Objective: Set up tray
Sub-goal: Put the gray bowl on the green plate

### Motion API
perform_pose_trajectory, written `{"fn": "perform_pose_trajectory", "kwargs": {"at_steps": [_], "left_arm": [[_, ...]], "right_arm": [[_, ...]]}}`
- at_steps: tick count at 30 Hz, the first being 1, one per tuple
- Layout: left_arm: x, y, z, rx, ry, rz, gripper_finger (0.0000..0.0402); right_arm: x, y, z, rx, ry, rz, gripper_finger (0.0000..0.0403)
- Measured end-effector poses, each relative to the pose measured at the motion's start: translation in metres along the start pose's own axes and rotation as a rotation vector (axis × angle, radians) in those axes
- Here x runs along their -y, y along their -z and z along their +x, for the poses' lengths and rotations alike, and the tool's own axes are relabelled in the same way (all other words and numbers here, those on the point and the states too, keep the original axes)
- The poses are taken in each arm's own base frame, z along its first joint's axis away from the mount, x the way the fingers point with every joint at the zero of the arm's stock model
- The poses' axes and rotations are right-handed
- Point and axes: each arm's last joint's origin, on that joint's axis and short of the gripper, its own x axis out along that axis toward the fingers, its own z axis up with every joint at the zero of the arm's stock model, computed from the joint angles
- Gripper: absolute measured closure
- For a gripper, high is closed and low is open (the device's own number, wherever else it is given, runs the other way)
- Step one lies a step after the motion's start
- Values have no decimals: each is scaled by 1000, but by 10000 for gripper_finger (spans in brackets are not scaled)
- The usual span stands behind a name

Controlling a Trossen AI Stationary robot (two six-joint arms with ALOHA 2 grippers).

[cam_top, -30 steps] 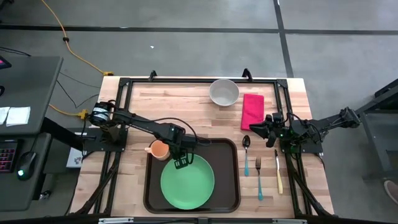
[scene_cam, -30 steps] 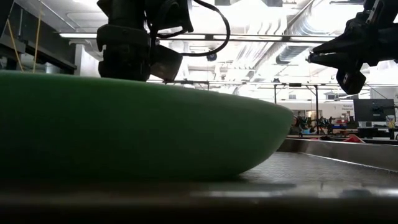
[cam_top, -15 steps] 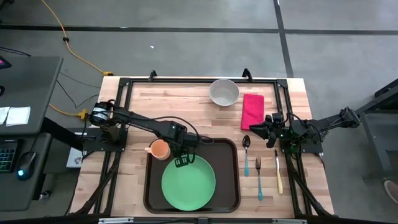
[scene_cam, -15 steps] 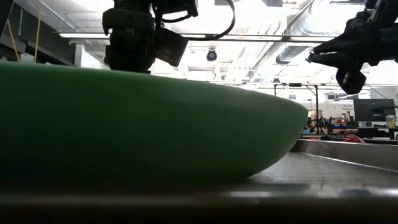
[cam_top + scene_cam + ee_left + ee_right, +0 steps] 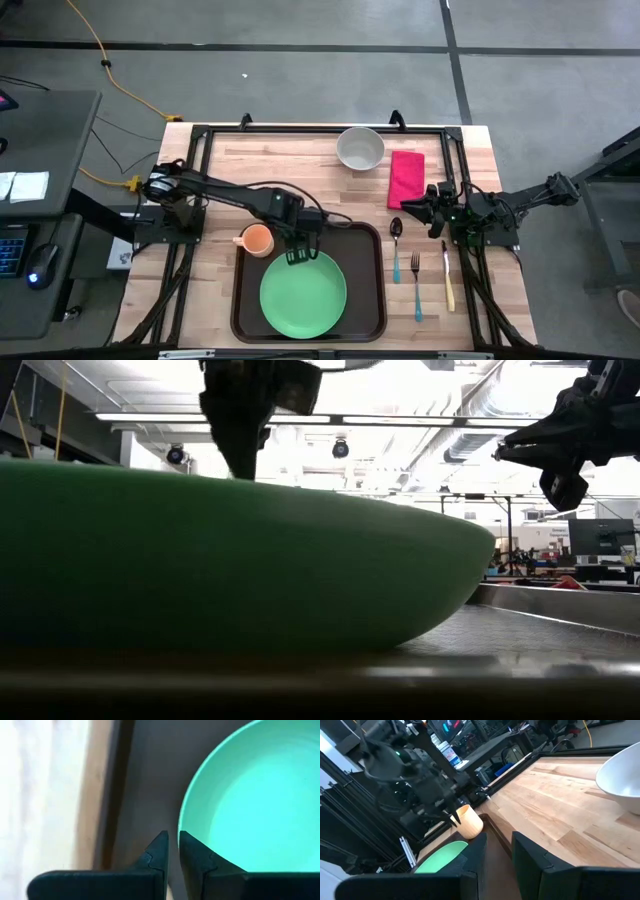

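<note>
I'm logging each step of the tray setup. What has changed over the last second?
The left gripper has drawn back from the green plate toward the tray's far rim, its jaws now nearly closed and empty. The plate slid slightly to the right on the tray. The right gripper, cup, bowl, napkin and cutlery are unchanged.

tray (image 5: 368, 305) | dark brown plastic, rectangular, rounded corners, raised rim | lies flat on the bench, at 6 o'clock from bench centre, long sides running 9 to 3 | carries a green plate (image 5: 303, 294)
</note>
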Motion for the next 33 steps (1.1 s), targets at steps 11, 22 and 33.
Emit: {"fn": "perform_pose_trajectory", "kwargs": {"at_steps": [11,22,33], "left_arm": [[0,-15,-41,111,-102,59,328],[-5,-16,-80,145,-256,109,328],[-6,-18,-93,170,-293,153,328]], "right_arm": [[0,0,0,7,8,-1,336],[0,0,0,11,13,-1,336],[0,0,0,9,11,-1,336]]}}
